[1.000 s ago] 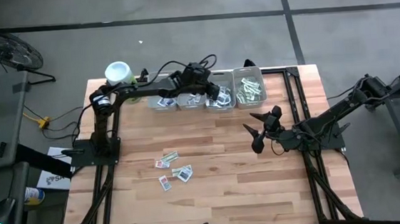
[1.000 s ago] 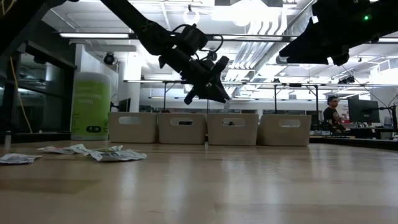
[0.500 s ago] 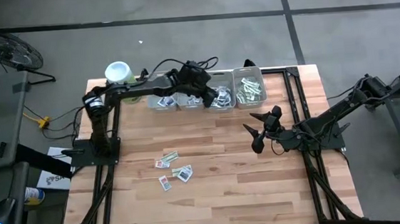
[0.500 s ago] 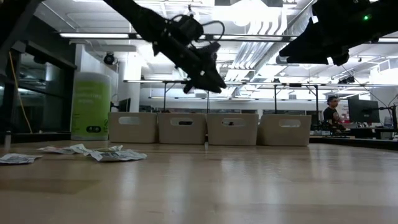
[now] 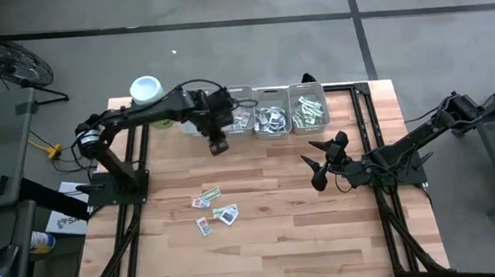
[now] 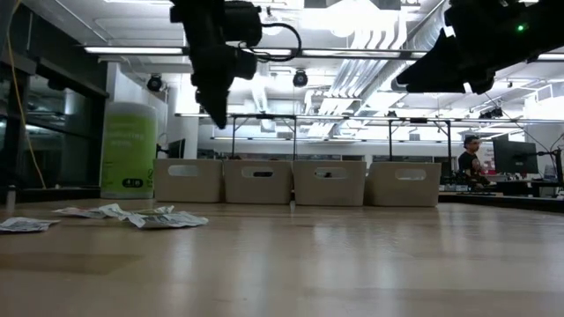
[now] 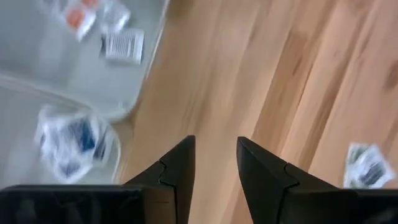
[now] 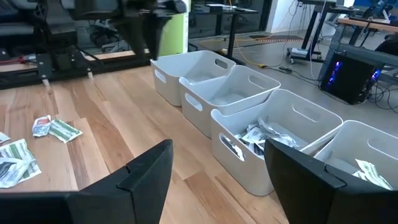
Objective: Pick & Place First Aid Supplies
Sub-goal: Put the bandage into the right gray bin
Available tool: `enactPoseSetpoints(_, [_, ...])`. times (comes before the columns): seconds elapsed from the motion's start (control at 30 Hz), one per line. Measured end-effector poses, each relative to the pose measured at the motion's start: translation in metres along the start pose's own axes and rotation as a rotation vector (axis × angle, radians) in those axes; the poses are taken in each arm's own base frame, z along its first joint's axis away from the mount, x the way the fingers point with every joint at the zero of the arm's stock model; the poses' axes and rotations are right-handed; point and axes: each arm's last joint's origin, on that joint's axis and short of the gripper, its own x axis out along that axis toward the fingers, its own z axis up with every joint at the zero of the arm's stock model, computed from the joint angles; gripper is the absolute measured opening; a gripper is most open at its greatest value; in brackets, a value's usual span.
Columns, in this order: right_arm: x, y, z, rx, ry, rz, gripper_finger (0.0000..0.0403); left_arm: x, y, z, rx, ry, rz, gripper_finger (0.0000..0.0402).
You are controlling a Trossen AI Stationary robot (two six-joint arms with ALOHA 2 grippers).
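Hanging over the table just in front of the bins, the left gripper points down with fingers parted and nothing between them. Right gripper waits wide open and empty by the right edge. Packets lie mid-table; more fill the bins.

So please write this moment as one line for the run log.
left gripper: empty, jaws open, near bins | right gripper: waiting, open | packets: loose on table
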Motion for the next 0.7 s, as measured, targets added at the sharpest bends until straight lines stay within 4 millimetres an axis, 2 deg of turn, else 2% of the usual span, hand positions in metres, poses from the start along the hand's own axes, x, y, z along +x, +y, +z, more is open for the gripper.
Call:
enactPoseSetpoints(0.23, [0.000,0.000,-0.001,-0.008,0.013,0.022,0.0247,0.007,-0.030,-0.017,0.036,0.148,0.075,0.0117])
enactPoseSetpoints(0.47, [0.000,0.002,-0.002,-0.013,0.043,0.093,0.0247,0.034,-0.060,-0.044,0.092,0.255,0.067,0.0117])
enactPoseSetpoints(0.7, [0.000,0.003,-0.005,-0.031,0.078,0.152,0.0247,0.068,-0.085,-0.075,0.056,0.257,0.107,0.0117])
